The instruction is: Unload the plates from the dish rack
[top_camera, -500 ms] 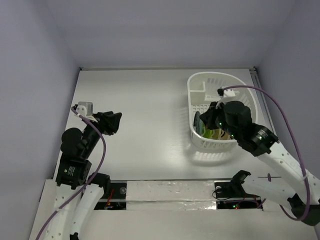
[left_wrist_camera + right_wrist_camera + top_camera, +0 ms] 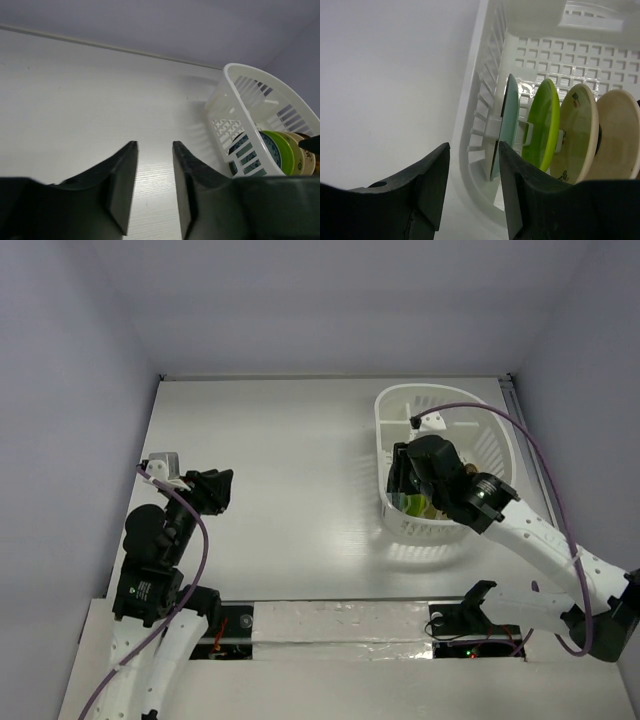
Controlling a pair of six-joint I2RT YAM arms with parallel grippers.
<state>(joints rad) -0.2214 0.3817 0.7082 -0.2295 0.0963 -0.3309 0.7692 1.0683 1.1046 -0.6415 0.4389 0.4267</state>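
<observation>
Plates (image 2: 542, 125) stand on edge inside the dish rack (image 2: 487, 65), just ahead of the right pincer (image 2: 473, 150), whose fingers are parted and empty. The left pincer (image 2: 155, 150), likewise parted and empty, has the rack well off to its front-right.

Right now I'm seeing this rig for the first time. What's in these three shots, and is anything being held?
This is a two-armed robot, with a left arm and a right arm bolted at the near edge of a white table. One picture looks down from above and behind them. The other two come from a camera on each wrist, so the dark prongs at the bottom are that arm's own claw.

The left claw is open over bare table. The right claw is also open, just above a white dish rack. At least five plates stand on edge inside it: a teal plate, a lime green plate, a cream plate with dark marks, another cream plate and a brown one.

Nothing is held.
</observation>
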